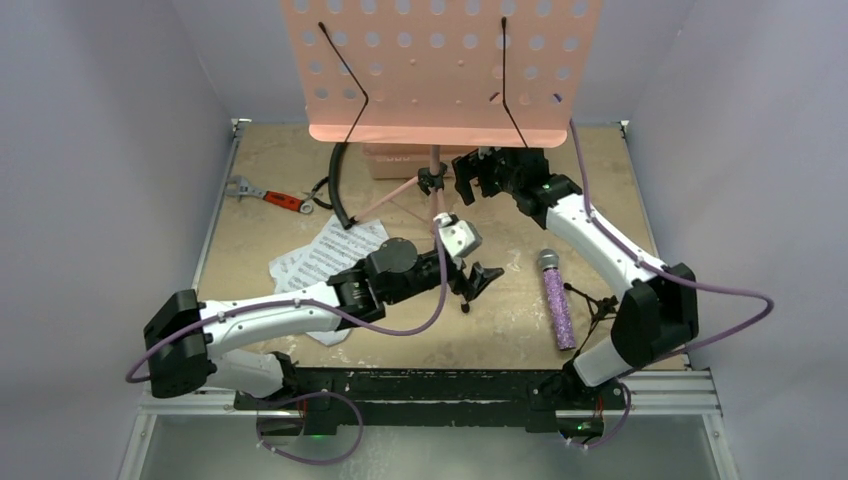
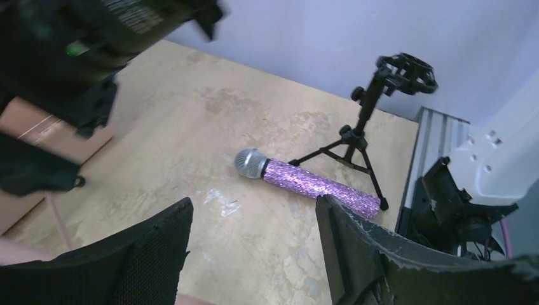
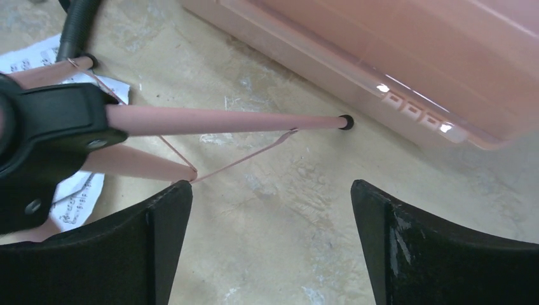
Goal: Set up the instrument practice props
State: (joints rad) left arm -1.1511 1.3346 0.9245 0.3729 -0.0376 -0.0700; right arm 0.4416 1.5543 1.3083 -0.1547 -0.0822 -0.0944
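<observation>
With the music stand (image 1: pixel 450 110) standing at 12 o'clock, the right gripper (image 3: pixel 270 197) is hovering open and empty by its legs (image 3: pixel 222 121), perhaps to steady it. The left gripper (image 2: pixel 254 216), open and empty too, is facing the microphone (image 2: pixel 318 184) lying at 4 o'clock beside its tripod (image 2: pixel 349 135), with nothing blocking the way.

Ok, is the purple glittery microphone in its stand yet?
No. The purple glittery microphone lies flat on the table beside the upright black tripod stand, clip empty.

Red-handled wrench (image 1: pixel 266 195) far left on the table (image 1: pixel 515 305); pink translucent box (image 3: pixel 394 51) at the back
</observation>
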